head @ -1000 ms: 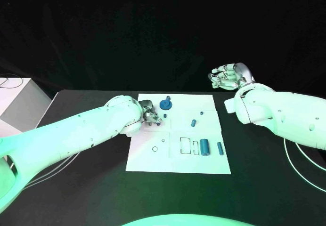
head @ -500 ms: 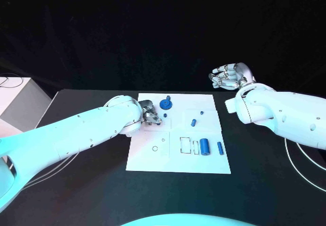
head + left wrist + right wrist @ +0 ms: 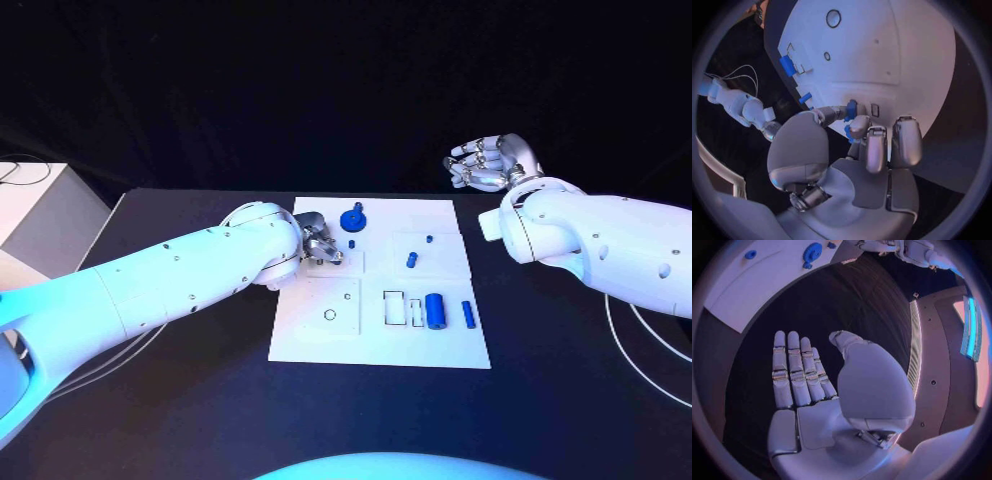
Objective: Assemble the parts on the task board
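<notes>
The white task board (image 3: 332, 335) lies mid-table, also seen in the left wrist view (image 3: 892, 55). My left hand (image 3: 323, 246) hovers low over its far left part and pinches a small blue part (image 3: 852, 109) between thumb and a finger; from the head the same part (image 3: 351, 243) peeks out beside the fingers. A round blue part with a peg (image 3: 355, 219) stands just beyond. Two small blue pieces (image 3: 427, 240) (image 3: 411, 260) lie further right, and a thick blue cylinder (image 3: 434, 310) and a thin one (image 3: 466, 313) sit near the right edge. My right hand (image 3: 488, 163) is raised beyond the far right corner, empty, its fingers (image 3: 795, 370) partly curled.
A white box (image 3: 36, 215) stands at the table's left edge. Rectangular slots (image 3: 392, 308) and a round hole (image 3: 329, 315) mark the board's near half. Cables trail off the table on the right (image 3: 642, 330).
</notes>
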Robot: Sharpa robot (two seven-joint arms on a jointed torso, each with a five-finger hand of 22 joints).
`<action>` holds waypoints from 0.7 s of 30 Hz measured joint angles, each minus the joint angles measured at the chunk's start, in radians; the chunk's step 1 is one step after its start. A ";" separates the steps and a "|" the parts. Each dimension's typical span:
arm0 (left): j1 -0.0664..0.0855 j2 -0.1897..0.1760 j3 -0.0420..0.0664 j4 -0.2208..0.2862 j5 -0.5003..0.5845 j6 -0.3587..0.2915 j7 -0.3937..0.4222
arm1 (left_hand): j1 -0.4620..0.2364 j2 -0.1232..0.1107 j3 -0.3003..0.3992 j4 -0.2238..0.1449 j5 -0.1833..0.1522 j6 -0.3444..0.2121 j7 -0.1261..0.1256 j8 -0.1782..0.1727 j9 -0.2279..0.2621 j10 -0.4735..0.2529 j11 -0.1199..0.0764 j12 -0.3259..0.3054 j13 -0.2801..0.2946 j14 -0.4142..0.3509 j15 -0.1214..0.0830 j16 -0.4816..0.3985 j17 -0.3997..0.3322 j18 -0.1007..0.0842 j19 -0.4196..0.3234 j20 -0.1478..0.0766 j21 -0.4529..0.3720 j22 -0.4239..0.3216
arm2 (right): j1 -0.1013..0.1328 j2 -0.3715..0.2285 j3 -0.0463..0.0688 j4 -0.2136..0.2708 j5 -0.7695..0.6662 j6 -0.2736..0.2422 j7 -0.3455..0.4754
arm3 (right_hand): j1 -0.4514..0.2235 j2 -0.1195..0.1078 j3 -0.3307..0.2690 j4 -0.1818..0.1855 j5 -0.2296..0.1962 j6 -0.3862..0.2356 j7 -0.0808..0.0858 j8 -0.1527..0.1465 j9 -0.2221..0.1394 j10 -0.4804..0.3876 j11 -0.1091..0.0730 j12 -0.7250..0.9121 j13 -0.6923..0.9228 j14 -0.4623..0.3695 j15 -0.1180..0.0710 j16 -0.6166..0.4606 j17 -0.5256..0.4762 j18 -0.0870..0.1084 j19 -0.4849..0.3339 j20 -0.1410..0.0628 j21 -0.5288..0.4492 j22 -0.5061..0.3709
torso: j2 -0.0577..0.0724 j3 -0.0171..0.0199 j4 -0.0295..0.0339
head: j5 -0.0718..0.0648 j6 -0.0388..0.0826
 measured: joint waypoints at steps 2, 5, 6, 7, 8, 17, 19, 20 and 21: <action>0.000 0.000 0.000 0.000 0.000 0.001 0.000 | 0.000 0.000 0.000 0.000 0.001 0.000 0.000 0.000 0.000 0.000 0.000 0.000 0.000 0.000 0.000 0.000 0.000 0.000 0.000 0.000 0.000 0.000 | 0.000 0.000 0.000 0.000 0.000 0.000 0.000 | 0.000 0.000 0.000 0.000 0.000 0.000 0.000 0.000 0.000 0.000 0.000 0.000 0.000 0.000 0.000 0.000 0.000 0.000 0.000 0.000 0.000 0.000 | 0.000 0.0000 0.0000 | 0.000 0.000; 0.000 0.000 0.000 -0.001 -0.001 0.004 0.000 | 0.000 0.000 0.000 0.000 0.004 0.000 0.000 0.000 0.000 0.000 0.000 0.000 -0.002 0.000 0.000 0.000 0.000 0.000 0.000 0.000 0.000 0.000 | 0.000 0.000 0.000 0.000 0.000 0.001 0.000 | 0.000 0.000 -0.003 -0.003 0.000 0.000 0.000 -0.004 0.000 0.000 0.000 -0.004 -0.001 0.000 0.000 0.000 -0.001 0.000 -0.004 0.004 0.000 -0.001 | 0.000 0.0000 0.0000 | 0.000 -0.001; 0.000 0.000 0.000 -0.001 -0.001 0.005 0.000 | 0.000 0.000 0.000 0.000 0.004 0.000 0.000 0.000 0.000 0.000 0.000 0.000 -0.002 0.000 0.000 0.000 0.000 0.000 0.000 0.000 0.000 0.000 | 0.000 0.000 0.000 0.000 0.000 0.001 0.000 | 0.000 0.000 -0.003 -0.003 0.000 0.000 0.000 -0.004 0.000 0.000 0.000 -0.004 -0.001 0.000 0.000 0.000 -0.001 0.000 -0.004 0.004 0.000 -0.001 | 0.000 0.0000 0.0000 | 0.000 -0.002; 0.001 0.000 0.000 -0.001 -0.001 0.006 0.000 | 0.000 0.000 0.000 0.000 0.004 0.000 0.000 0.000 0.000 0.000 0.000 0.000 -0.002 0.000 0.000 0.000 0.000 0.000 0.000 0.000 0.000 0.000 | 0.000 0.000 0.000 0.000 0.000 0.001 0.000 | 0.000 0.000 -0.003 -0.003 0.000 0.000 0.000 -0.004 0.000 0.000 0.000 -0.004 -0.001 0.000 0.000 0.000 -0.001 0.000 -0.004 0.004 0.000 -0.001 | 0.000 -0.0001 0.0000 | 0.000 -0.002; 0.001 0.000 0.001 -0.002 -0.001 0.007 0.000 | 0.000 0.000 0.000 0.000 0.004 0.000 0.000 0.000 0.000 0.000 0.000 0.000 -0.002 0.000 0.000 0.000 0.000 0.000 0.000 0.000 0.000 0.000 | 0.000 0.000 0.000 0.000 0.000 0.001 0.000 | 0.000 0.000 -0.003 -0.003 0.000 0.000 0.000 -0.004 0.000 0.000 0.000 -0.004 -0.001 0.000 0.000 0.000 -0.001 0.000 -0.004 0.004 0.000 -0.001 | 0.000 -0.0001 0.0000 | 0.000 -0.002; 0.002 0.002 0.001 -0.007 -0.001 0.015 0.002 | 0.000 0.000 0.000 0.000 0.004 0.000 0.000 -0.001 0.000 0.000 0.000 0.000 -0.005 0.000 0.000 0.000 0.000 0.000 0.000 0.000 0.000 0.001 | 0.000 -0.002 0.000 0.000 0.000 0.002 -0.001 | 0.000 0.000 -0.003 -0.003 0.000 0.000 0.000 -0.004 0.000 0.000 0.000 -0.004 -0.001 0.000 0.000 0.000 -0.001 0.000 -0.003 0.004 0.000 -0.001 | 0.000 -0.0001 0.0000 | 0.000 -0.004; 0.002 0.004 0.002 -0.009 -0.001 0.018 0.003 | 0.000 0.000 0.000 0.000 0.004 0.000 0.000 -0.001 0.000 0.000 0.000 0.000 -0.005 0.000 0.000 0.000 0.000 0.000 0.000 0.000 0.000 0.001 | 0.000 -0.002 0.000 0.001 0.000 0.002 -0.001 | 0.000 0.000 -0.003 -0.003 0.000 0.000 0.000 -0.004 0.000 0.000 0.000 -0.004 -0.001 0.000 0.000 0.000 -0.001 0.000 -0.003 0.004 0.000 -0.001 | 0.000 -0.0001 -0.0001 | 0.000 -0.004; 0.002 0.004 0.002 -0.010 -0.001 0.019 0.003 | 0.000 0.000 0.000 0.000 0.004 0.002 0.001 -0.001 0.000 0.000 0.000 0.000 -0.005 0.000 0.000 0.000 0.000 0.000 0.000 0.000 0.000 0.001 | 0.000 -0.003 0.000 0.001 0.000 0.002 -0.001 | 0.000 0.000 -0.003 -0.003 0.000 0.000 0.000 -0.004 0.000 0.000 0.000 -0.004 -0.001 0.000 0.000 0.000 -0.001 0.000 -0.003 0.004 0.000 -0.001 | 0.000 0.0000 -0.0001 | 0.001 -0.005; 0.003 0.005 0.002 -0.011 -0.001 0.021 0.003 | 0.000 0.000 0.000 0.000 0.004 0.002 0.001 -0.001 0.000 0.000 0.000 0.000 -0.006 0.000 0.000 0.000 0.000 0.000 0.000 0.000 0.000 0.001 | -0.001 -0.003 0.000 0.001 0.000 0.002 -0.001 | 0.000 0.000 -0.003 -0.003 0.000 0.000 0.000 -0.004 0.000 0.000 0.000 -0.004 -0.001 0.000 0.000 0.000 -0.001 0.000 -0.003 0.004 0.000 -0.001 | 0.000 0.0001 -0.0001 | 0.001 -0.005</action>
